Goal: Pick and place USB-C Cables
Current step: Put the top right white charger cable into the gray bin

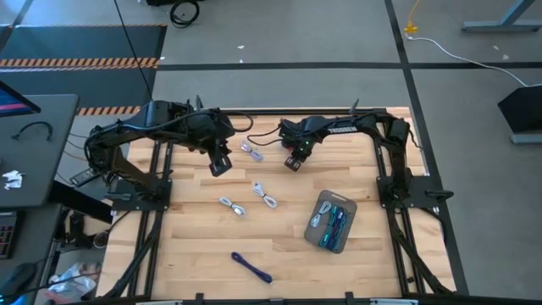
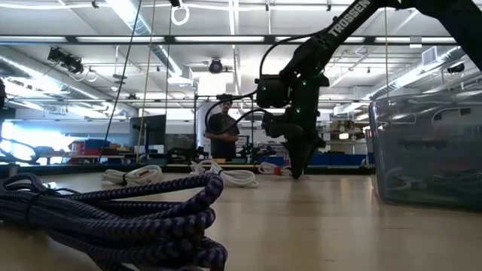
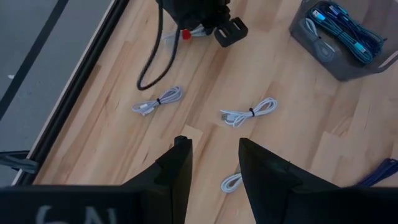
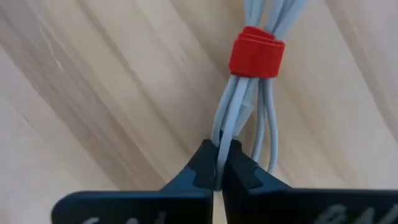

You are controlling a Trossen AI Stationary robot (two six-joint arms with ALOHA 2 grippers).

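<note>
Two end effectors are in view above the wooden tabletop (image 1: 279, 246). The right end effector (image 4: 219, 177) is down at the far middle of the tabletop with its fingers pinched together on the strands of a white cable bundle with a red band (image 4: 256, 51). In the right wrist view only a few strands at one side of the bundle sit between the fingertips; the remaining strands run just beside them. The bundle's long axis runs straight ahead of the fingers, with the red band farther out along it.

The left end effector (image 3: 214, 165) hangs above the tabletop to the left of the right one, fingers apart and holding nothing.

The grey tray (image 1: 315, 222) lies at the near right of the tabletop, on the right arm's side and nearer that arm. It already holds several teal and dark cables (image 1: 334, 224). Three white cable bundles (image 1: 231, 206) lie loose at the tabletop centre. A dark blue-purple cable (image 1: 251, 267) lies near the front edge.

The coming move most likely turns on lifting the pinched bundle and carrying it toward the near right to the tray. Since the pinch covers only part of the bundle, the strands may slip or the coil may hang askew.
</note>
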